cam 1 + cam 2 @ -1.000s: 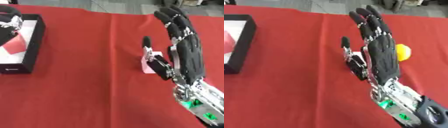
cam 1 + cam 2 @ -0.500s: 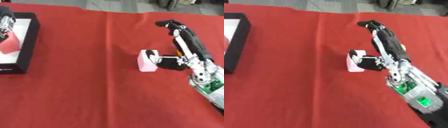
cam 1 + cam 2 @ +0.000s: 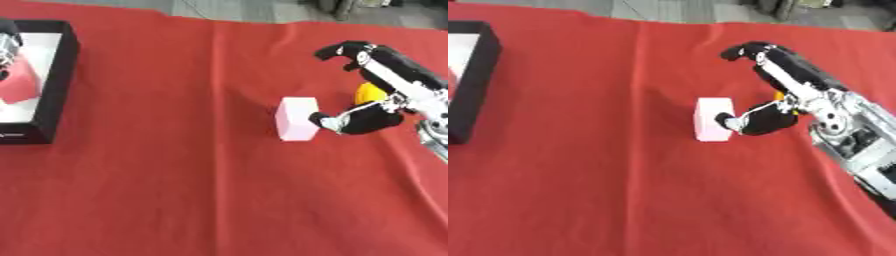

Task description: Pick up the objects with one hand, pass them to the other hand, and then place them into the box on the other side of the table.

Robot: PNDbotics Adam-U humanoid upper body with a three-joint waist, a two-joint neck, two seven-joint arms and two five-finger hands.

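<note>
A pale pink block [image 3: 297,118] lies on the red tablecloth near the middle. My right hand [image 3: 381,85] comes in from the right; its thumb tip hovers above the block's right side while the curled fingers arch above and behind it, not closed on it. A yellow object [image 3: 367,92] sits partly hidden behind the hand. At the far left stands a black box [image 3: 54,95] with a white inside, holding a red-pink item [image 3: 19,82]. My left hand shows only as a dark part at the box's upper left [image 3: 9,42].
The red cloth [image 3: 175,190] covers the table; grey floor lies beyond its far edge. Between the box and the pink block there is bare cloth.
My right hand has swung down and to the right from upright over the block, so the block now shows whole, with the thumb above its side. The view has shifted too.
</note>
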